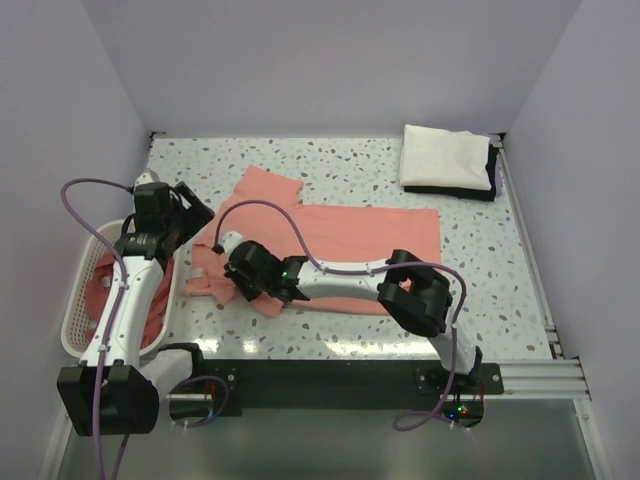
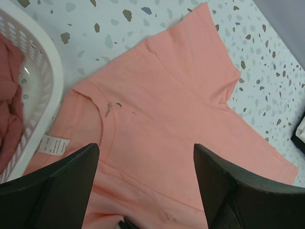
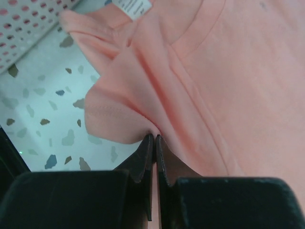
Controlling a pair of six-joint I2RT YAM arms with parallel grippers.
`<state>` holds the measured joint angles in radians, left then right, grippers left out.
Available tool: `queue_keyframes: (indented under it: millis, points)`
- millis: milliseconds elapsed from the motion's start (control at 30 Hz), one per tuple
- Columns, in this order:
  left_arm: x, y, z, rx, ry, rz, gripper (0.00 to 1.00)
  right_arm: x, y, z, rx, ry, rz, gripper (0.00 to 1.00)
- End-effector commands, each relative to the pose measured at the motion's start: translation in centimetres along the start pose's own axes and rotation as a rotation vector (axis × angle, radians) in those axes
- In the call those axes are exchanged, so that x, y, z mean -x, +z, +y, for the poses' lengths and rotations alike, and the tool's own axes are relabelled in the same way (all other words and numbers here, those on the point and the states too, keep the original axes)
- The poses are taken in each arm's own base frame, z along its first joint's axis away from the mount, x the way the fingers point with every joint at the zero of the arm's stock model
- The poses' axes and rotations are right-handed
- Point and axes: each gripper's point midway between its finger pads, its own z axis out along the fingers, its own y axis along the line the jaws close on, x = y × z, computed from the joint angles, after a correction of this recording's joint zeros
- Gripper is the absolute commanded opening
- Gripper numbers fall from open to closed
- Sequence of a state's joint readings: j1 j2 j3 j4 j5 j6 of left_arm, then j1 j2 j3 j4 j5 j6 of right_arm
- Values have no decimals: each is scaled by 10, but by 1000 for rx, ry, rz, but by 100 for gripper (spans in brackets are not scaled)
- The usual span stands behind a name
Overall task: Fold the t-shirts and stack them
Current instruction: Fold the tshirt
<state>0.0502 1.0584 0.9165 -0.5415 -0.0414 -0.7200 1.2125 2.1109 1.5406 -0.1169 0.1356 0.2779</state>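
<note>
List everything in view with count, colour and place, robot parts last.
t-shirt: one, salmon pink, spread flat mid-table, white neck label showing.
cloth in basket: count unclear, pink-red, bunched inside the basket.
basket: one, white lattice, at the table's left edge.
folded cloth: one, cream, far right corner, atop a dark item.
table: one, white speckled terrazzo.
left gripper: one, black, open, above the t-shirt near its collar.
right gripper: one, black, shut on a pinch of the t-shirt by its near sleeve.
</note>
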Motion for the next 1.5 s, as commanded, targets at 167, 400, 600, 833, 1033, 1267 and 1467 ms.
queue_keyframes:
  millis: [167,400,600,833,1033,1267,1467]
  points:
    - [-3,11,-2,-33,31,9,84,75,-35,5,150,81,-98,2]
    - [-13,12,6,-22,27,24,84,84,-33,-9,150,111,-104,2]
    - [-20,12,11,-10,31,40,84,100,-22,-44,106,132,-129,2]
    - [-27,11,16,-3,28,48,84,116,-9,-75,47,117,-155,2]
    - [-33,12,21,8,30,63,84,122,0,-104,12,131,-162,6]
    - [-42,14,23,-1,24,89,84,120,5,-128,-40,153,-149,34]
    - [-54,18,28,0,7,116,84,133,-20,-149,-99,175,-173,46]
